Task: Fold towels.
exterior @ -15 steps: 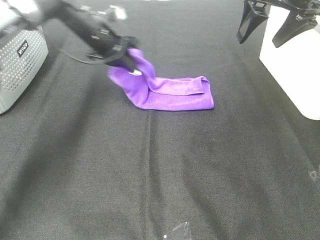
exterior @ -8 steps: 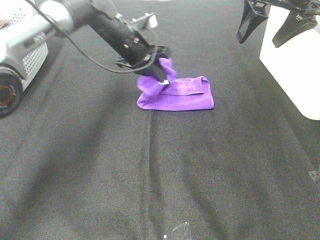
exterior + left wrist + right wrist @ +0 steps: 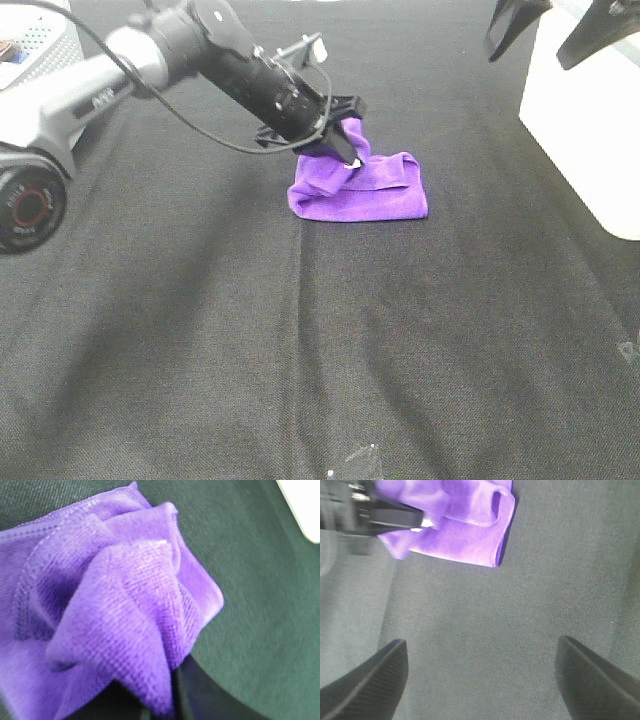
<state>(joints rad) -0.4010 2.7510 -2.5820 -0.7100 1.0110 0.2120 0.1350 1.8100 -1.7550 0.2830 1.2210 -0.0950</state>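
Note:
The purple towel [image 3: 368,190] lies partly folded on the black cloth, a little back of the middle. My left gripper [image 3: 347,147] is shut on the towel's left end and holds it lifted over the rest of the towel. In the left wrist view the bunched towel [image 3: 115,615] fills much of the picture and partly hides the fingers. My right gripper [image 3: 555,25] hangs open and empty high at the back right, far from the towel. The right wrist view shows the towel [image 3: 460,525] from above, with the open fingertips [image 3: 370,680] at the picture's lower corners.
A white box [image 3: 590,130] stands at the right edge. A grey basket [image 3: 30,180] sits at the left edge. A scrap of clear tape [image 3: 360,460] lies near the front edge of the black cloth.
My left gripper has carried the towel's left end to the right, over the folded part, so the towel is now shorter. The right gripper has risen slightly.

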